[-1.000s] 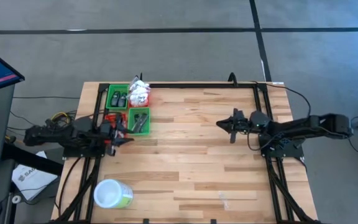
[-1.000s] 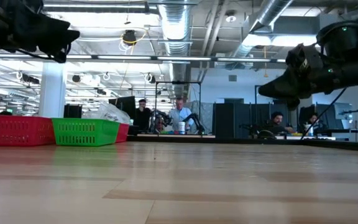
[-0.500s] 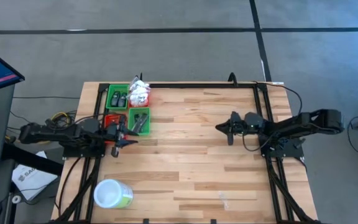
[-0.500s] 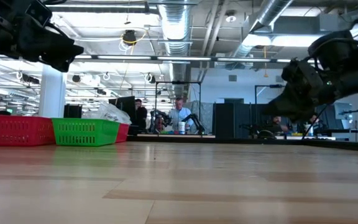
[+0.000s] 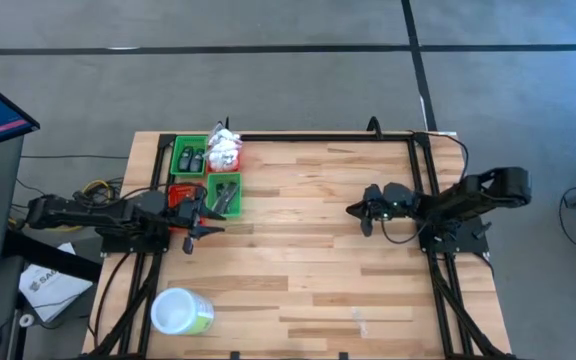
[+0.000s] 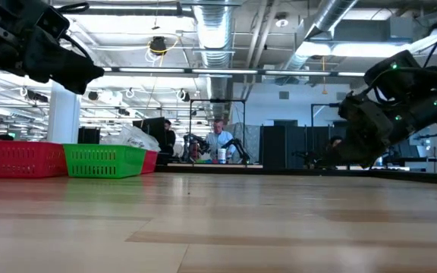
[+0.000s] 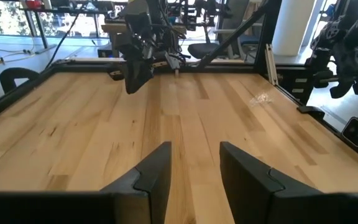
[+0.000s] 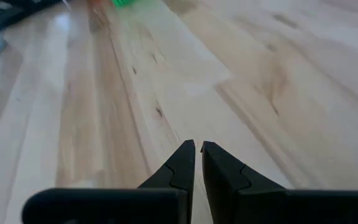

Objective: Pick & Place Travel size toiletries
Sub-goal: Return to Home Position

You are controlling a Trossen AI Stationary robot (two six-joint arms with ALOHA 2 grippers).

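Note:
The travel size toiletries lie in small bins at the table's far left. Dark mini bottles [image 5: 189, 158] sit in one green bin, slim tubes [image 5: 225, 195] in a second green bin, and white crinkly packets [image 5: 226, 150] are heaped beside them. My left gripper [image 5: 208, 221] hovers just near of the tube bin, open, with nothing between its fingers [image 7: 194, 163]. My right gripper [image 5: 352, 210] hangs over the bare wood right of centre, shut and empty [image 8: 196, 149], tipped down toward the table.
A red bin [image 5: 179, 190] stands beside the tube bin. A big green tub with a white lid [image 5: 181, 312] stands near the front left corner. A scrap of clear plastic [image 7: 261, 98] lies on the wood near the front right. A black frame [image 5: 318, 137] edges the table.
My right gripper has sunk toward the table and tipped further downward, staying shut, while its arm has bent more at the elbow. My left gripper has eased slightly down and toward the table's right, tipping a little, and remains open.

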